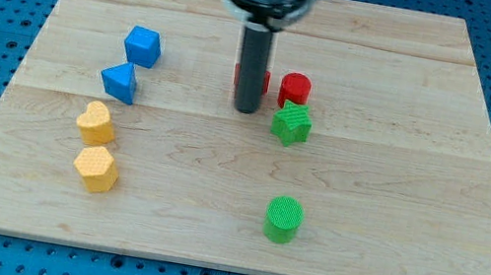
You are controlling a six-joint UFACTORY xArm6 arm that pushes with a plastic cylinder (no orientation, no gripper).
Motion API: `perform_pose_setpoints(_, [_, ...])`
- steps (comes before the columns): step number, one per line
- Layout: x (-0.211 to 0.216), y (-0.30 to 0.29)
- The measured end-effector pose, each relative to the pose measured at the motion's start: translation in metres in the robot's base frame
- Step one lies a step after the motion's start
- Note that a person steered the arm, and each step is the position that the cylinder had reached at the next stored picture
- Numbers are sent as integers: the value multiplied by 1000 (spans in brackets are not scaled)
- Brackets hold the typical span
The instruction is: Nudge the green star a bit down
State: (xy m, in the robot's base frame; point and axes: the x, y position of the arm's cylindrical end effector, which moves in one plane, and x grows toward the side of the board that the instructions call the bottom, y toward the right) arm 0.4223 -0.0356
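Observation:
The green star [292, 123] lies near the middle of the wooden board [398, 183]. My tip [246, 110] rests on the board just to the star's left, a small gap apart. A red cylinder [294, 90] stands right above the star, close to it. Another red block [263, 81] is mostly hidden behind the rod, so its shape cannot be made out.
A green cylinder [283, 219] stands below the star toward the view's bottom. A blue cube [142, 45] and a blue triangular block [120, 82] sit at the left. A yellow heart [95, 121] and a yellow hexagon [95, 168] lie below them.

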Motion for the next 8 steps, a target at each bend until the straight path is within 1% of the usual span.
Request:
perform_pose_setpoints(1, [-38, -37])
perform_pose_setpoints(2, [-42, 46])
perform_pose_setpoints(3, [-27, 104])
perform_pose_setpoints(4, [-9, 32])
perform_pose_setpoints(5, [89, 44])
perform_pose_setpoints(6, [89, -6])
perform_pose_setpoints(7, [42, -7])
perform_pose_setpoints(8, [-7, 10])
